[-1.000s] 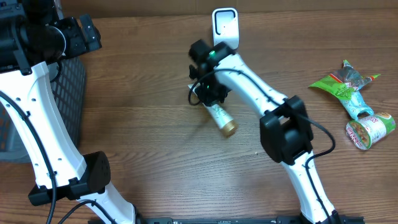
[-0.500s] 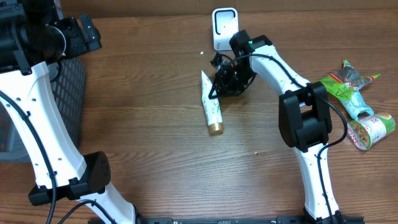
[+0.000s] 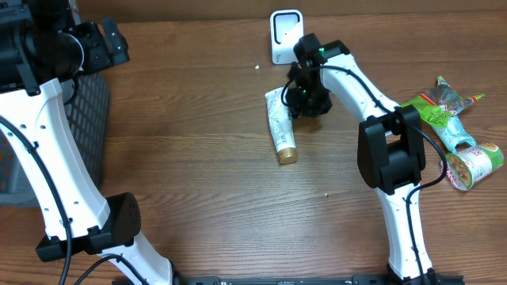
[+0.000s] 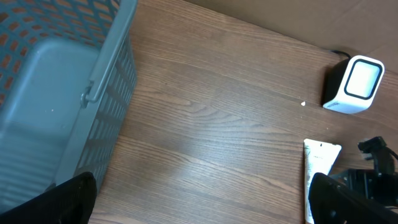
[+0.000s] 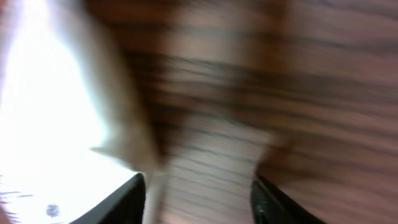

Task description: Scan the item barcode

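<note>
Our right hand [image 5: 200, 199] has released the tube [image 3: 280, 131], fingers now parted. The tube lies on the table [image 3: 198, 182], nudged right.

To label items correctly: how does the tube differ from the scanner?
The tube lies flat on the table; the scanner stands upright. The tube is long and narrow with a gold cap; the scanner is short and boxy. Both are mostly white.
</note>
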### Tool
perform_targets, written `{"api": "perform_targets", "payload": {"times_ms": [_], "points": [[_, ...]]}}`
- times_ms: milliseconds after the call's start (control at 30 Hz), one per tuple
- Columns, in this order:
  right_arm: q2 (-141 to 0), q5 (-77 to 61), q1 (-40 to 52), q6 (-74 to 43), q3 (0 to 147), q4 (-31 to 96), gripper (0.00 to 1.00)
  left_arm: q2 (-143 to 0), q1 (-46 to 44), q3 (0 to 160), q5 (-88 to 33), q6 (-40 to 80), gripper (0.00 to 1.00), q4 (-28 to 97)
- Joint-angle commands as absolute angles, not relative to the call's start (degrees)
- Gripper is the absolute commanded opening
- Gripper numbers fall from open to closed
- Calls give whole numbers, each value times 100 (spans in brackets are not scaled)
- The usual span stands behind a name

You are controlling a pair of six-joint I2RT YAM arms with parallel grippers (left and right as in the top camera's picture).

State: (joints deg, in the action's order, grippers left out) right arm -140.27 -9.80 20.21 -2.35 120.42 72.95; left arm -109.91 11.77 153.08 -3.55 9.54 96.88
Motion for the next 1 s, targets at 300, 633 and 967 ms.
{"api": "perform_targets", "payload": {"times_ms": [300, 633, 967], "points": [[-13996, -2827, 1988, 764, 13375, 8388, 61, -10993, 1188, 15310, -292, 1031, 100, 9679], [-14029, -3564, 2029, 891, 12676, 7719, 4, -10993, 1188, 15310, -292, 1033, 100, 9679], [-14029, -4508, 2027, 1396, 12261, 7231, 4, -10993, 1188, 15310, -294, 1031, 100, 9679]]}}
